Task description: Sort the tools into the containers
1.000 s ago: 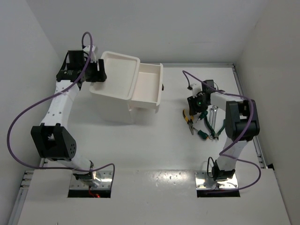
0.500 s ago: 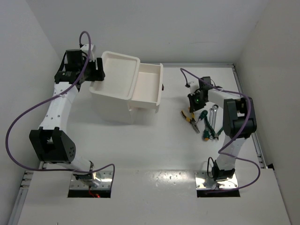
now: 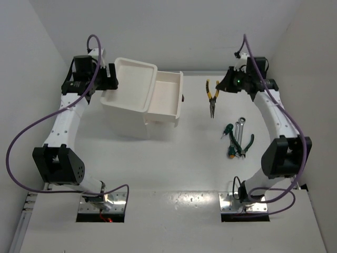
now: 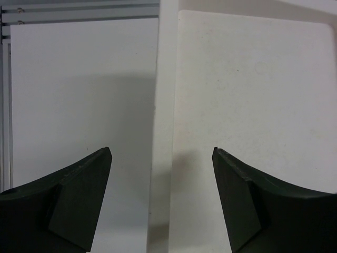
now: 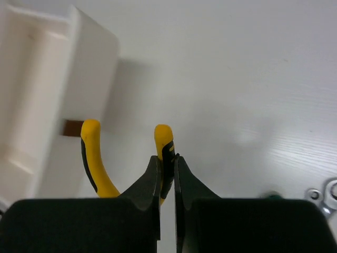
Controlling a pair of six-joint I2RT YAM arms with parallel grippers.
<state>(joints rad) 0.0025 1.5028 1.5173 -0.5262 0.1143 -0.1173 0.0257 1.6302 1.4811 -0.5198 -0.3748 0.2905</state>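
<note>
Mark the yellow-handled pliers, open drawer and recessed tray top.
yellow-handled pliers (image 3: pixel 211 101): top view, at the pivot.
open drawer (image 3: pixel 167 95): top view, its bare floor.
recessed tray top (image 3: pixel 131 83): top view, its bare floor.

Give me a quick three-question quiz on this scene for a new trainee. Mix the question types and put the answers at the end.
1. True or false: the right gripper has its jaws shut on one handle of the yellow-handled pliers, which hang clear of the table.
2. Pick one. The drawer of the white drawer unit is: A, fully shut; B, pulled open; C, lying on the table apart from the unit.
3. Short answer: which arm's jaws stand open over the edge of the drawer unit's tray top?

Key
1. True.
2. B.
3. The left gripper.
</note>
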